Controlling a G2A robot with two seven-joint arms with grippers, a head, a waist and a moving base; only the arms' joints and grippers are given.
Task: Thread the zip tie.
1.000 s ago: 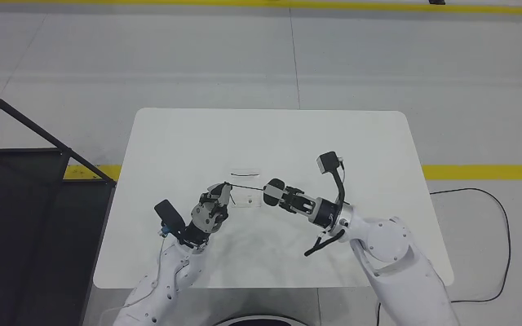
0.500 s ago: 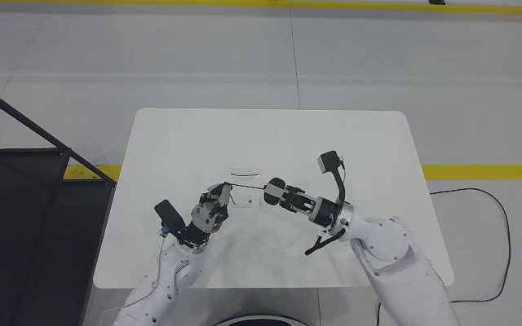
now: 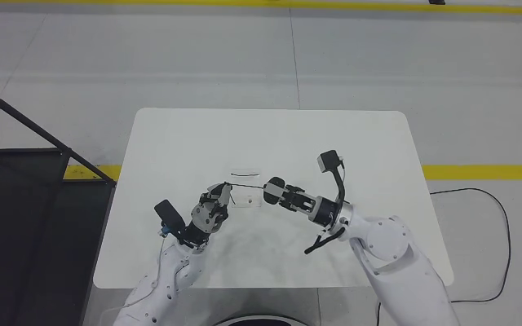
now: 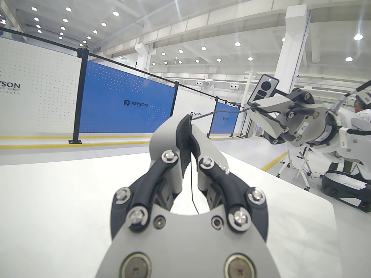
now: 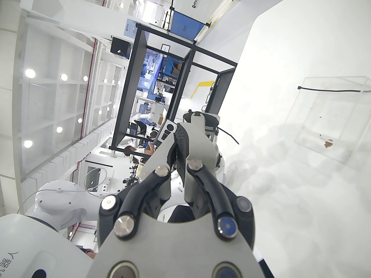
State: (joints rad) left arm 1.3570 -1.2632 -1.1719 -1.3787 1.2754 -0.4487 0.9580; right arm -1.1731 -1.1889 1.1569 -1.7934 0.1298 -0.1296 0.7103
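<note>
Zip tie (image 3: 248, 189), thin black strand

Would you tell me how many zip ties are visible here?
2. A held zip tie spans the left tool and right tool; a loose zip tie lies within the clear box's outline. None looks hidden.

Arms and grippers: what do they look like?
The left arm and right arm have smooth white shells with a black wrist camera each. The left gripper and right gripper share a grey metal base, black link bars with metal bolts, and pale fingers with black ribbed pads.
</note>
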